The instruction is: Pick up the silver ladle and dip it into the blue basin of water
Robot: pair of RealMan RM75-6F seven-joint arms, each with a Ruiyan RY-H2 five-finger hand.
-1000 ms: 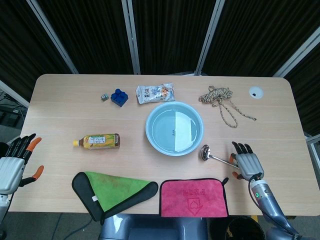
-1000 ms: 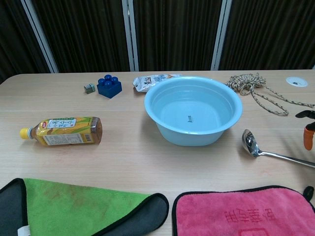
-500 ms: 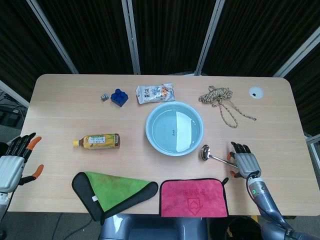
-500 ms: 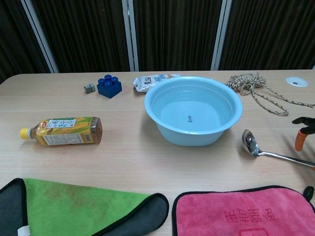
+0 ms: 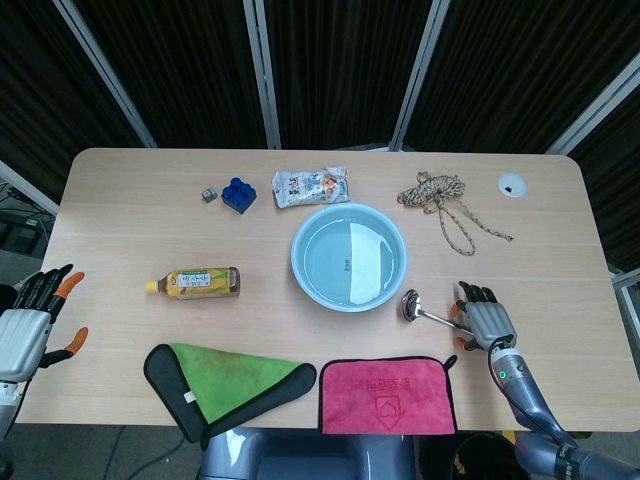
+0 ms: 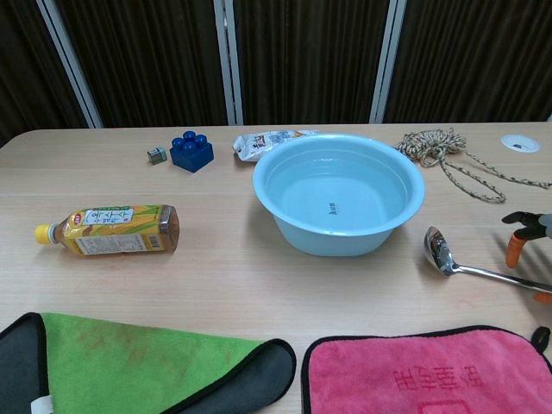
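At lower right of the head view, the right hand is edging leftward over the handle of the silver ladle, fingers spread and not yet grasping. The left hand is idling, released, at far left. The ladle is lying on the table beside the blue basin, suggesting grasping is imminent

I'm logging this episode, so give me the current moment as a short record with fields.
ladle: silver ladle lies flat on the table, bowl end nearest the basin, not lifted
basin: blue basin holds water, nothing dipped in it
right hand: right hand sits over the ladle's handle end; grip cannot be confirmed
left hand: left hand is off the table's left edge, fingers apart, holding nothing
nearby: pink cloth just in front of the ladle
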